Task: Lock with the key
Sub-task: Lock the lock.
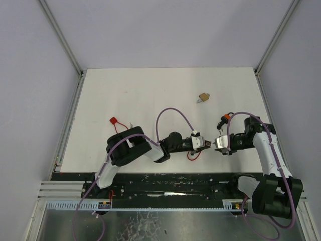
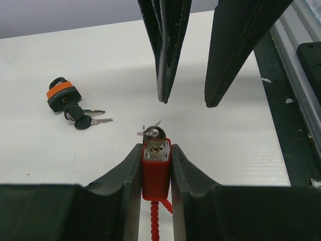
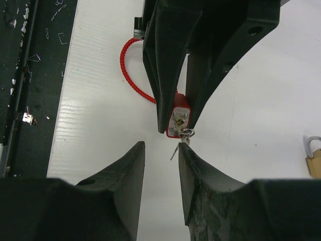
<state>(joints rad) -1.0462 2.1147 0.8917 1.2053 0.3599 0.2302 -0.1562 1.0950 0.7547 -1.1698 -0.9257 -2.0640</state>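
My left gripper (image 2: pixel 155 149) is shut on a red padlock (image 2: pixel 155 175) and holds it by its sides, keyhole end facing outward. A silver key (image 2: pixel 154 134) sits in the keyhole, with a ring and a spare key hanging from it. The lock's red cable shackle (image 3: pixel 131 75) loops back behind the left fingers. My right gripper (image 3: pixel 161 146) stands open directly opposite, its fingertips just short of the key (image 3: pixel 183 131). The spare key hangs by the tip of one finger. In the top view both grippers meet near the table's front, right of the middle, left gripper (image 1: pixel 201 143) and right gripper (image 1: pixel 216 143).
An orange-and-black padlock (image 2: pixel 63 95) (image 1: pixel 226 118) with black-headed keys lies on the table beyond the right arm. A brass padlock (image 1: pixel 203 97) lies further back. A small red item (image 1: pixel 114 121) lies at the left. The dark rail (image 3: pixel 30 75) runs along the table's near edge.
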